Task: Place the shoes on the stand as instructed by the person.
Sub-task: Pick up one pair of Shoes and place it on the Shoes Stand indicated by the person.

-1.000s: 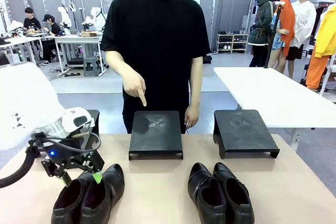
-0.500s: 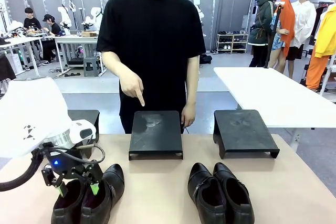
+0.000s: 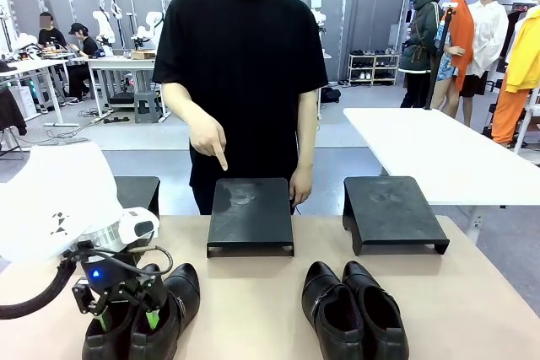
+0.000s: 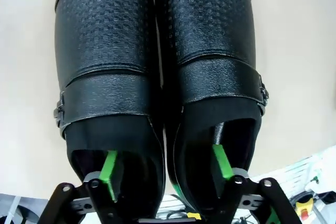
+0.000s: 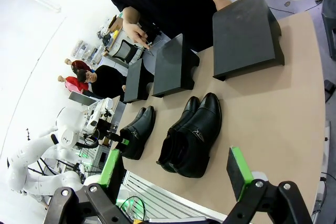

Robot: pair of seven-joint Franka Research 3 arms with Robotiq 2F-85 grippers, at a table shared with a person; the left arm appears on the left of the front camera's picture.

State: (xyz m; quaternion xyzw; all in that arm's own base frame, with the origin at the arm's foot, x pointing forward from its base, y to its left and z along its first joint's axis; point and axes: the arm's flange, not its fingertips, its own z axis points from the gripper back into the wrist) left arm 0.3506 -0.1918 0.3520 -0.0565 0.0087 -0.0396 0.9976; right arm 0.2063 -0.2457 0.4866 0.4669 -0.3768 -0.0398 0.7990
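Note:
Two pairs of glossy black shoes stand at the near edge of the table. The left pair (image 3: 169, 305), with side straps and buckles (image 4: 157, 77), has my left gripper (image 3: 126, 318) (image 4: 165, 163) lowered onto it. One green-padded finger sits inside each shoe's opening, and the jaws stand wide apart around the two inner walls. The other pair (image 3: 354, 309) (image 5: 191, 135) stands to the right, untouched. My right gripper (image 5: 174, 163) hangs open high above the table. The person's hand (image 3: 211, 137) points a finger down at the middle stand (image 3: 251, 212).
Three black stands line the far side of the table: a left stand (image 3: 139, 190), the middle stand and a right stand (image 3: 392, 208) (image 5: 247, 38). The person's other hand (image 3: 299, 187) rests behind the middle stand. A white table (image 3: 439, 149) stands beyond at right.
My left gripper has come down and slightly toward me, from just above the left pair's heels into the shoe openings. The person's pointing hand holds over the middle stand.

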